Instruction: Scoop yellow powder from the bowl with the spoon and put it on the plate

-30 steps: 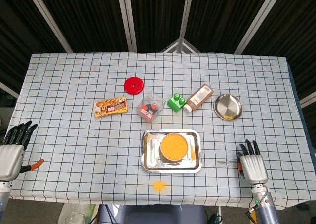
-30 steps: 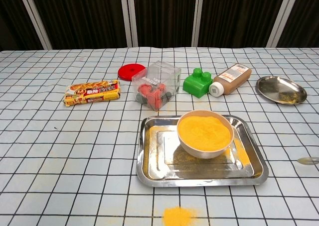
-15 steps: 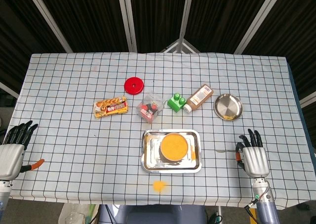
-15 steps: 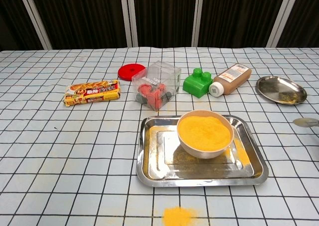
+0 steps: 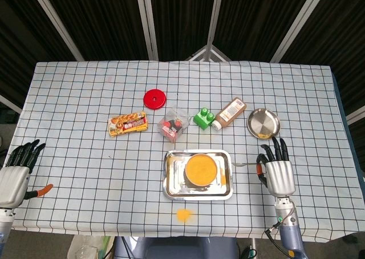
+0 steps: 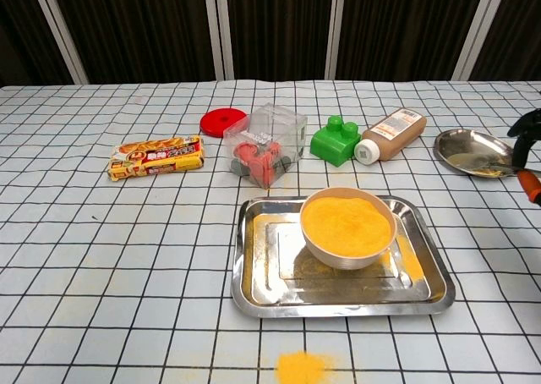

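Bowl brimful; spoon seemingly level; plate dusted.

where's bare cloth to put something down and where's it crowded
Bare cloth: the wide left stretch between the snack pack and the left hand, the whole far strip behind the red lid, and the near right corner past the tray. Crowded: the middle row from the clear box to the plate, where the right hand holds the spoon.

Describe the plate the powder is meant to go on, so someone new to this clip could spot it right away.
Start at the steel tray holding the bowl of yellow powder near the table's front edge, then look back and to the robot's right. Just past the brown bottle lying on its side sits the plate. It is the only small round shiny metal dish, with a little yellow residue on it.
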`<state>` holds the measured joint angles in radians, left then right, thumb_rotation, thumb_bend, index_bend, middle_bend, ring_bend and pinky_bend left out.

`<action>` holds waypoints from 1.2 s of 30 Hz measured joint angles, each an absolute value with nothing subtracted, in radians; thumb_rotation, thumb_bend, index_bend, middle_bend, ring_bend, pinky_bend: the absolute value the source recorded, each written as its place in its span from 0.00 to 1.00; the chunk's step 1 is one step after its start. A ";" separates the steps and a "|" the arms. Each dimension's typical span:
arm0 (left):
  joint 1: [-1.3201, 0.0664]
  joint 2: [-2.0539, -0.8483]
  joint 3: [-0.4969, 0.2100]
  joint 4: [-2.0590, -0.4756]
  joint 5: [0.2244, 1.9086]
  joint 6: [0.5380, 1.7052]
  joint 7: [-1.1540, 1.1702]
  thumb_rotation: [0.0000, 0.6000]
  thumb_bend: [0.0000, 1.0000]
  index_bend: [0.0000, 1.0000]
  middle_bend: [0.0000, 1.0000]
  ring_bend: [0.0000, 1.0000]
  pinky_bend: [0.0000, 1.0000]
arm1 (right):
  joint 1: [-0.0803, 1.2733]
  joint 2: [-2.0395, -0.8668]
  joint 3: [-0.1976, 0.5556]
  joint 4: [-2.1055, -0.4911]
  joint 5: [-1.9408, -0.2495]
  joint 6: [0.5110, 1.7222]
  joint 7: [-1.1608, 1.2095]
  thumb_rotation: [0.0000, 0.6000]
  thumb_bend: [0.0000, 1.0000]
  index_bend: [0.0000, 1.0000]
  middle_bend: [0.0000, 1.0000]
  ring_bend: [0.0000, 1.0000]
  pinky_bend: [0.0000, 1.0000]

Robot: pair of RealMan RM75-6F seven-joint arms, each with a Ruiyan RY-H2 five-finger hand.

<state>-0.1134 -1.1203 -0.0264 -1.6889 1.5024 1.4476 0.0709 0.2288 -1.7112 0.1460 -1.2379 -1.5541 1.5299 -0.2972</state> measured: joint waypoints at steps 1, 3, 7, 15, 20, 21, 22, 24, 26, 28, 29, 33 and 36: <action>-0.114 -1.120 -0.026 -1.689 1.501 1.446 0.070 1.00 0.00 0.00 0.00 0.00 0.00 | 0.234 -1.733 0.146 -1.204 -1.560 1.536 -0.297 1.00 0.61 0.86 0.30 0.01 0.00; -0.115 -1.120 -0.027 -1.693 1.496 1.441 0.068 1.00 0.00 0.00 0.00 0.00 0.00 | 0.241 -1.766 0.145 -1.153 -1.571 1.545 -0.297 1.00 0.61 0.86 0.30 0.01 0.00; -0.117 -1.120 -0.029 -1.698 1.492 1.439 0.071 1.00 0.00 0.00 0.00 0.00 0.00 | 0.257 -1.849 0.139 -1.056 -1.585 1.556 -0.292 1.00 0.61 0.86 0.30 0.01 0.00; -0.119 -1.119 -0.034 -1.701 1.477 1.432 0.066 1.00 0.00 0.00 0.00 0.00 0.00 | 0.287 -1.953 0.122 -0.974 -1.608 1.562 -0.294 1.00 0.61 0.86 0.30 0.01 0.00; -0.118 -1.117 -0.034 -1.703 1.479 1.434 0.060 1.00 0.00 0.00 0.00 0.00 0.00 | 0.311 -1.994 0.120 -0.948 -1.619 1.559 -0.321 1.00 0.61 0.86 0.30 0.01 0.00; -0.118 -1.116 -0.034 -1.703 1.478 1.434 0.058 1.00 0.00 0.00 0.00 0.00 0.00 | 0.315 -1.998 0.121 -0.943 -1.620 1.559 -0.326 1.00 0.61 0.86 0.30 0.01 0.00; -0.118 -1.115 -0.034 -1.704 1.478 1.434 0.057 1.00 0.00 0.00 0.00 0.00 0.00 | 0.319 -2.002 0.122 -0.937 -1.622 1.558 -0.333 1.00 0.61 0.86 0.30 0.01 0.00; -0.119 -1.115 -0.034 -1.704 1.477 1.432 0.056 1.00 0.00 0.00 0.00 0.00 0.00 | 0.326 -2.008 0.124 -0.924 -1.623 1.555 -0.345 1.00 0.61 0.86 0.30 0.01 0.00; -0.119 -1.114 -0.034 -1.705 1.477 1.432 0.054 1.00 0.00 0.00 0.00 0.00 0.00 | 0.333 -2.017 0.128 -0.909 -1.619 1.549 -0.359 1.00 0.61 0.86 0.30 0.01 0.00; -0.120 -1.114 -0.034 -1.706 1.476 1.431 0.052 1.00 0.00 0.00 0.00 0.00 0.00 | 0.338 -2.027 0.133 -0.897 -1.613 1.544 -0.369 1.00 0.61 0.86 0.30 0.01 0.00; -0.120 -1.113 -0.035 -1.706 1.476 1.431 0.052 1.00 0.00 0.00 0.00 0.00 0.00 | 0.341 -2.033 0.136 -0.890 -1.610 1.542 -0.375 1.00 0.61 0.86 0.30 0.01 0.00; -0.121 -1.112 -0.035 -1.707 1.474 1.428 0.046 1.00 0.00 0.00 0.00 0.00 0.00 | 0.353 -2.044 0.136 -0.864 -1.615 1.542 -0.397 1.00 0.61 0.86 0.30 0.01 0.00; -0.122 -1.111 -0.034 -1.707 1.474 1.426 0.043 1.00 0.00 0.00 0.00 0.00 0.00 | 0.363 -2.050 0.131 -0.845 -1.623 1.543 -0.417 1.00 0.61 0.85 0.30 0.01 0.00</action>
<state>-0.1217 -1.1106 -0.0345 -1.7074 1.4736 1.4257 0.0434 0.3629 -2.0503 0.1315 -0.8453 -1.6232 1.5430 -0.4170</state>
